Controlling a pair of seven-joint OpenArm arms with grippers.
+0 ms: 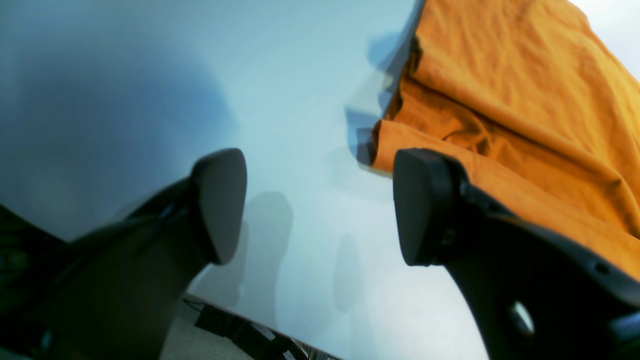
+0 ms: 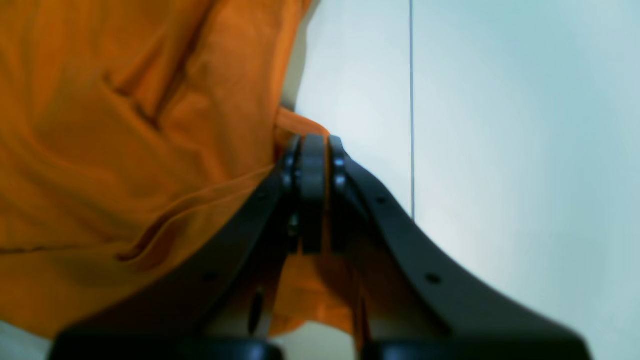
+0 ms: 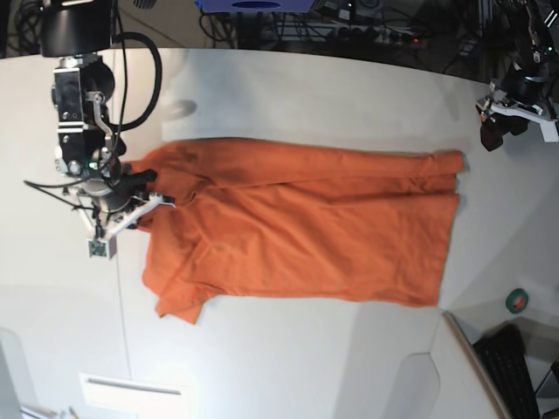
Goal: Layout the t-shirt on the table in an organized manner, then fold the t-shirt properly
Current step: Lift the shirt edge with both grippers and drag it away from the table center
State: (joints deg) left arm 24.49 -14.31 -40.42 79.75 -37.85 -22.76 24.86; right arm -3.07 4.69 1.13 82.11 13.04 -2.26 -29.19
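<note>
The orange t-shirt [image 3: 297, 227] lies spread across the white table [image 3: 306, 87], its length running left to right in the base view, with some wrinkles and a folded-over flap along its upper edge. My right gripper [image 3: 144, 181] is at the shirt's left end. In the right wrist view its fingers [image 2: 312, 165] are shut, with a fold of the orange cloth [image 2: 125, 125] pinched between them. My left gripper [image 3: 491, 131] hovers past the shirt's far right corner, open and holding nothing. The left wrist view shows its fingers [image 1: 320, 205] spread over bare table beside the shirt's edge [image 1: 525, 100].
A thin seam line [image 2: 411, 100] runs through the tabletop beside my right gripper. A green tape roll [image 3: 518, 301] and a dark keyboard [image 3: 515, 367] lie on a grey side surface at lower right. Cables and equipment line the table's far edge.
</note>
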